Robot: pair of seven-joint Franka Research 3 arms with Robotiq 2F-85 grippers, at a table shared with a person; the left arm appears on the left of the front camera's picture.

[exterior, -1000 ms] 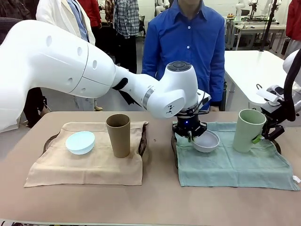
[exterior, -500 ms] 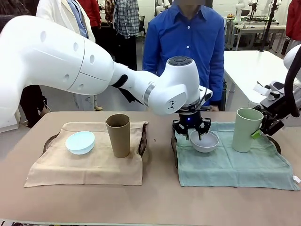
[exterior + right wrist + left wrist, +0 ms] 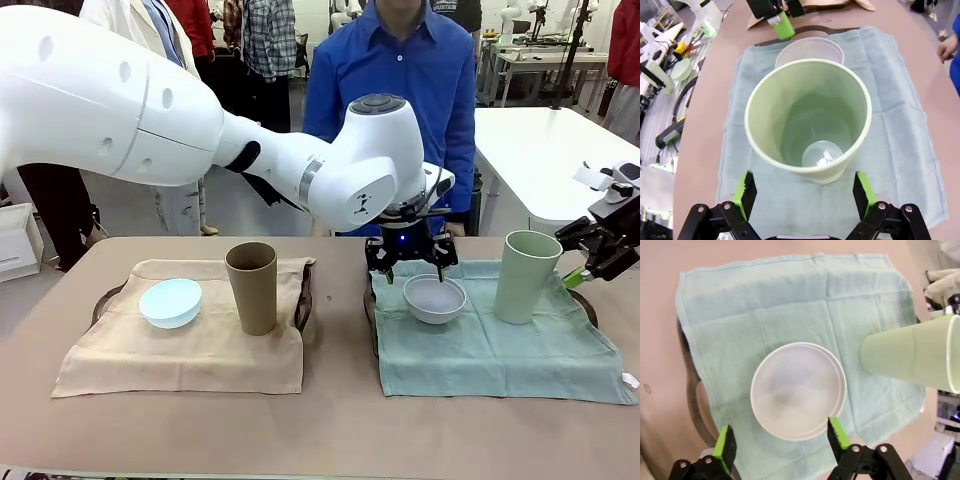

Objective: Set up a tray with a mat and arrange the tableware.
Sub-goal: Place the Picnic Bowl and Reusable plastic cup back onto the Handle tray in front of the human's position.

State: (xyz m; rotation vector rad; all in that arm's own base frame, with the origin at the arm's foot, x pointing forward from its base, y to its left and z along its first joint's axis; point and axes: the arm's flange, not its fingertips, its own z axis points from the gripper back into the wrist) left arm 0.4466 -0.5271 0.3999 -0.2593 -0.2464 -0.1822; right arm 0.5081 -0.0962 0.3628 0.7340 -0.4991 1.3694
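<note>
Left gripper (image 3: 412,268) wide open, empty, above white bowl (image 3: 434,299); right gripper (image 3: 803,196) wide open, empty, beside green cup (image 3: 527,276).

Green mat (image 3: 790,305): woven cloth, matt, soft fold creases across it. Beige mat (image 3: 180,345): same sort of cloth, matt, slightly rumpled at the edges. White bowl (image 3: 798,390): smooth, looks like plastic or glazed ceramic, faint sheen inside. Pale blue bowl (image 3: 170,302): smooth, soft satin look. Green cup (image 3: 807,117): matt plastic-like wall, smooth, small glossy disc at its bottom. Brown cup (image 3: 251,287): matt, even, no shine. Tray (image 3: 692,405) rim under green mat: dark, smooth, wood-like. Table (image 3: 330,430): matt pinkish-brown top, smooth. Left arm (image 3: 130,110): glossy white plastic shell. Gripper pads (image 3: 862,192): bright green, rubbery matt; gripper bodies black matt.
</note>
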